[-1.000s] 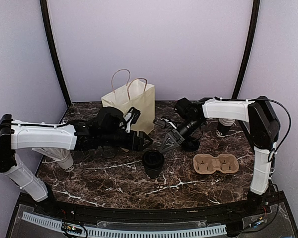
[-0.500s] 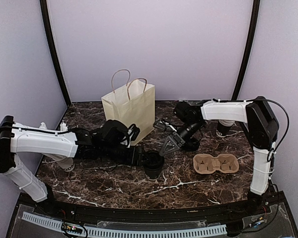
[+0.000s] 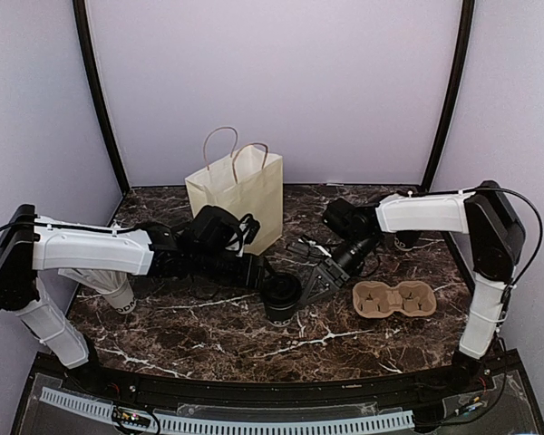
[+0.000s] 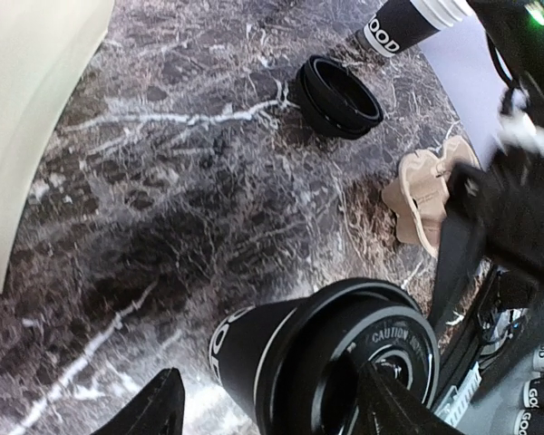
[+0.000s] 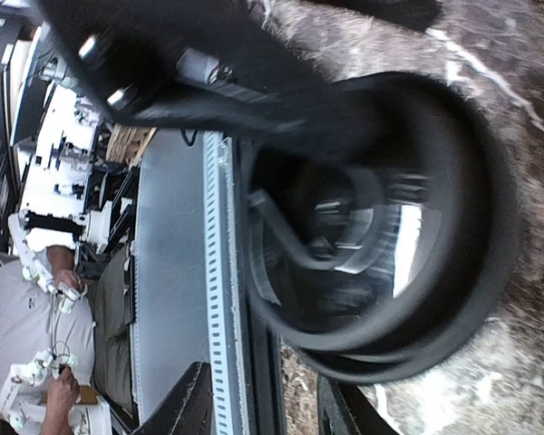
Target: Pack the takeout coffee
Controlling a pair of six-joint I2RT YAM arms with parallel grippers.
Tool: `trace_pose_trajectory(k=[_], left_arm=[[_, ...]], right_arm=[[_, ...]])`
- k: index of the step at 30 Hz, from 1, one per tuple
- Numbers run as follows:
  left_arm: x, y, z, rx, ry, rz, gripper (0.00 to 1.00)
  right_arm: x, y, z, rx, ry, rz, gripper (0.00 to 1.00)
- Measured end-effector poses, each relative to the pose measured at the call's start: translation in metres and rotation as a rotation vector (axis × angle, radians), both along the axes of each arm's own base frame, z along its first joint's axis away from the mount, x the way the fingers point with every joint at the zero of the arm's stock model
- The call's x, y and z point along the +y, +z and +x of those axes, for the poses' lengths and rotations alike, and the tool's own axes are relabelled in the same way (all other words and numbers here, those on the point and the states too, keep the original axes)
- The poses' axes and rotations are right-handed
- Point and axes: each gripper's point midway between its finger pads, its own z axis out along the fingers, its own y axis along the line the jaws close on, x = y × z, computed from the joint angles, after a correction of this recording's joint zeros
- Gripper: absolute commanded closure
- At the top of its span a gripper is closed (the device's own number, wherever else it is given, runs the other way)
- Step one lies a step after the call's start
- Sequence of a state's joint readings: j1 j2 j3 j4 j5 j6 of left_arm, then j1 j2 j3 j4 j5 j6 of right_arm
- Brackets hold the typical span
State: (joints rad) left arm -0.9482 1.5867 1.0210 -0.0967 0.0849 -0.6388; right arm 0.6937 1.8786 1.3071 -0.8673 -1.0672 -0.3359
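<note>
Seemingly lilac walls (image 3: pixel 272 82), dark veined marble (image 3: pixel 208 326) under the cup (image 3: pixel 279 297)

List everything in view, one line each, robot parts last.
cream handled paper bag: one, cream, standing at the back, left of centre
black paper cup with round black plastic lid: one, black, centre
stack of loose black lids: one, black, beyond that cup
black lettered cup: one, black, far right rear
tan moulded-pulp two-hole tray: one, tan, right front, both holes empty
white paper cup: one, white, under the left arm
dark marble table: one, veined brown-black
left tool: open, straddling the lidded cup
right tool: at that cup's lid
</note>
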Motion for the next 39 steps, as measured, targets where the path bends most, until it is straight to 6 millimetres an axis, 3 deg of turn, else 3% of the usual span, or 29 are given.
trace_pose_trajectory(k=[4,8,13,19,39], left_arm=[[-0.001,0.000,0.011,-0.031,-0.013,-0.002,0.31],[-0.005,0.001,0.013,-0.056,-0.056,-0.012,0.32],[-0.008,0.002,0.011,-0.073,-0.095,-0.014,0.32],[-0.013,0.002,0.010,-0.076,-0.114,-0.026,0.32],[-0.016,0.001,0.011,-0.066,-0.104,-0.047,0.37]], right_arm=[[0.005,0.007,-0.013,-0.014,0.039,0.020,0.60],[0.002,0.009,-0.010,-0.021,0.030,0.020,0.64],[-0.009,0.015,0.018,-0.074,-0.070,-0.004,0.66],[-0.017,0.012,0.045,-0.085,-0.181,-0.044,0.62],[-0.002,-0.011,0.031,0.062,-0.162,-0.077,0.65]])
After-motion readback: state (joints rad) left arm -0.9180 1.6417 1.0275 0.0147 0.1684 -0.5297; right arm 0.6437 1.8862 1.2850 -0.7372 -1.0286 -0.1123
